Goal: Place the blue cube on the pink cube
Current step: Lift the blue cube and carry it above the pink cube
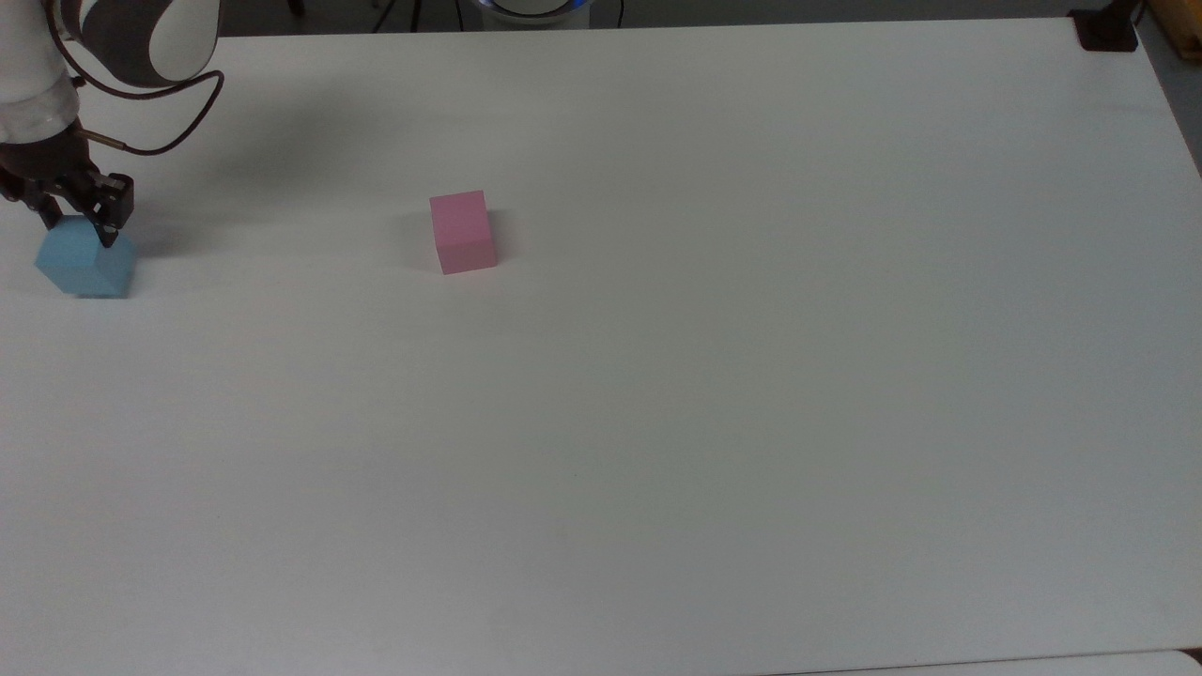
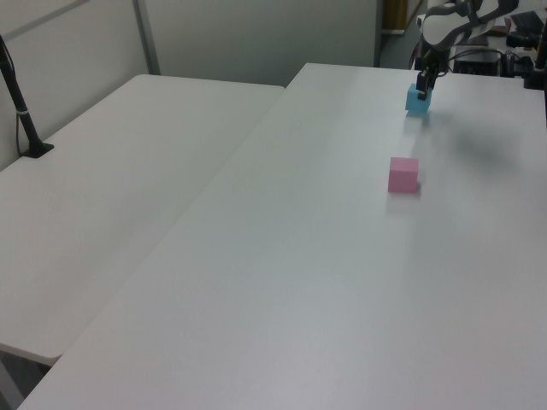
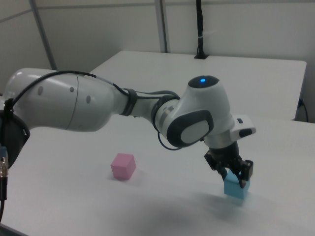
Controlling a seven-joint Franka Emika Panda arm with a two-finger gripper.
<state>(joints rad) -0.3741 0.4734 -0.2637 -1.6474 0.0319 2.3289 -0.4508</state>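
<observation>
top view: we see the gripper (image 1: 77,225) at the far left of the white table (image 1: 714,394), clenched on the blue cube (image 1: 83,266), fingers straddling its top. the cube looks tilted, maybe just off the surface, we can't tell for sure. the pink cube (image 1: 462,231) sits well apart to the top view's right, bare on top. we judge the grasp done; carry and stacking are left.

left view: the blue cube (image 2: 417,100) is at the far end of the table (image 2: 299,282) under the gripper (image 2: 423,85), and the pink cube (image 2: 402,174) is nearer the camera. a second table (image 2: 111,188) stands on the left view's left with a black post (image 2: 21,111) on it, well out of the way.

right view: the gripper (image 3: 234,173) holds the blue cube (image 3: 236,188) from above, and the pink cube (image 3: 122,166) sits to the right view's left. nothing lies between them; the path looks free.
</observation>
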